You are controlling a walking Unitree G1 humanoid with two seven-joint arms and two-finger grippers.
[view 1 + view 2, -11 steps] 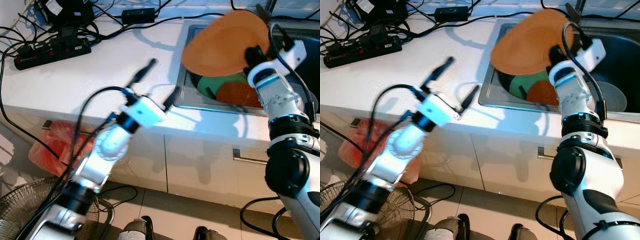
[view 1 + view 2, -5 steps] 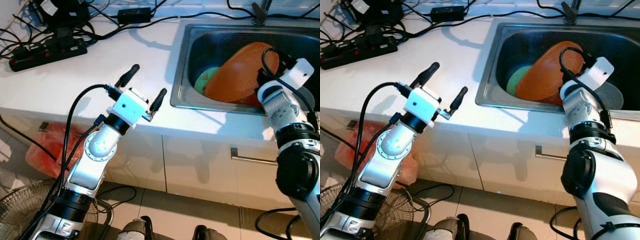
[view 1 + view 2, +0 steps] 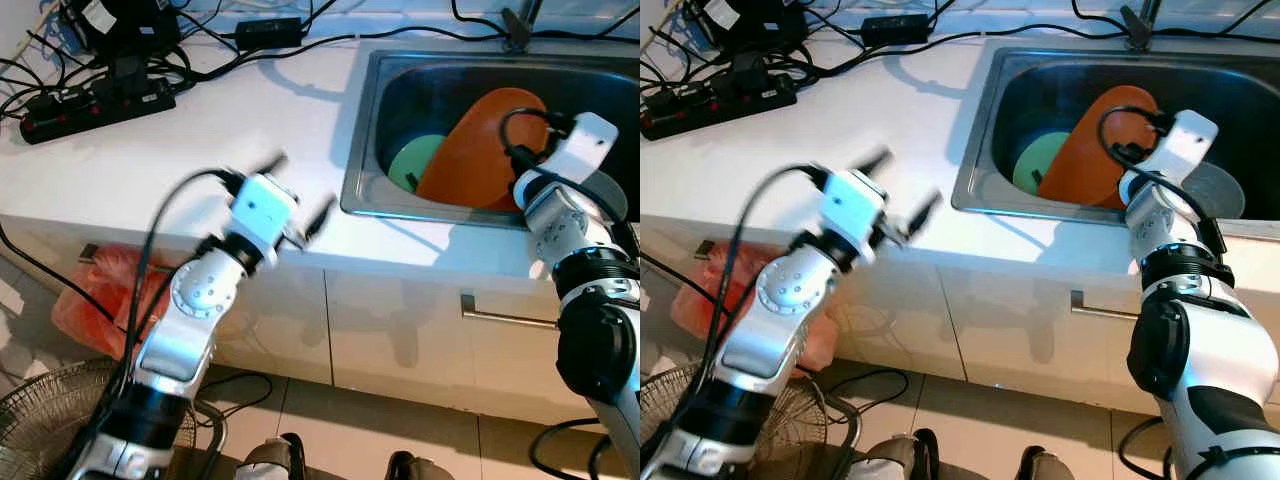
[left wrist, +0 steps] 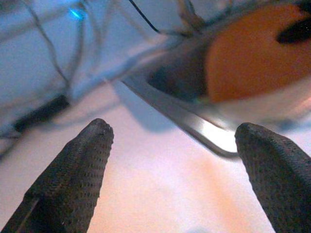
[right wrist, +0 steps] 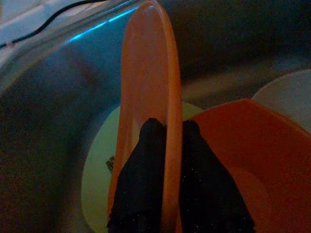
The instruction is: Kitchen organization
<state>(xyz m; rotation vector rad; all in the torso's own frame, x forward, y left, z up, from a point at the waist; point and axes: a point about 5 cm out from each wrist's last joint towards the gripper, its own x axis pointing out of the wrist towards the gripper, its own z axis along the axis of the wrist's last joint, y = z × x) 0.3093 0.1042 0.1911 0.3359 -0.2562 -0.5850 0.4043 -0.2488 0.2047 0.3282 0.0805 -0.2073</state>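
Observation:
An orange plate (image 3: pixel 485 150) stands tilted on its edge inside the steel sink (image 3: pixel 360 120). My right gripper (image 5: pixel 170 127) is shut on the plate's rim, one black finger on each face. Under the plate lies a pale green plate (image 3: pixel 410 165), and beside that a second orange dish (image 5: pixel 252 145). A grey-white plate (image 3: pixel 1215 190) sits at the sink's right side. My left gripper (image 3: pixel 297 190) is open and blurred. It hovers over the white counter (image 3: pixel 200 150) near the front edge, just left of the sink, with nothing between its fingers (image 4: pixel 87 160).
A black power strip (image 3: pixel 90 105), a black adapter (image 3: pixel 270 30) and several cables crowd the counter's back left. The tap's base (image 3: pixel 520 25) stands behind the sink. Below the counter are white cabinet fronts with a handle (image 3: pixel 505 318), a red bag (image 3: pixel 95 300) and a fan (image 3: pixel 40 410).
My right gripper brought the orange plate down from above the sink's rim into the basin, where it now stands steeper. My left gripper has shifted slightly and is blurred.

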